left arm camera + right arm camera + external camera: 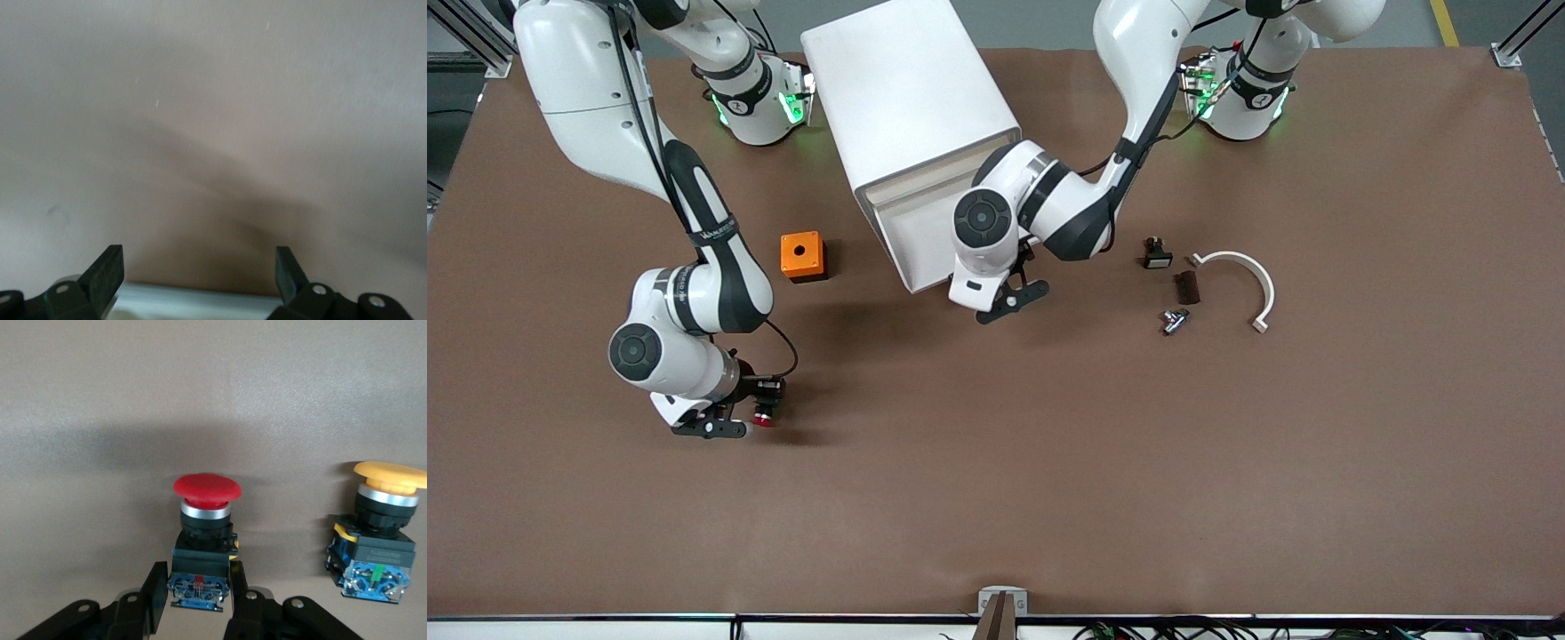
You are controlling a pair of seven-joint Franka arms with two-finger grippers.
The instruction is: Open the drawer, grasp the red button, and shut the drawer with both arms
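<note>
The white cabinet (911, 98) stands between the arm bases, and its lowest drawer (911, 240) is pulled out a little, with a strip of its inside showing. My left gripper (1014, 300) hangs open and empty just off the drawer's front corner. In the left wrist view the gripper (200, 267) spans a white drawer edge (200, 301). My right gripper (751, 411) is low over the table toward the right arm's end, opening around the red-capped button (764, 418). In the right wrist view its fingers (152, 597) straddle the button's blue-black body (207, 488).
An orange-capped button (380, 533) stands beside the red-capped one. An orange cube box (802, 256) sits between the right gripper and the cabinet. Toward the left arm's end lie a small black button (1157, 254), a dark block (1187, 286), a metal part (1174, 320) and a white curved piece (1256, 268).
</note>
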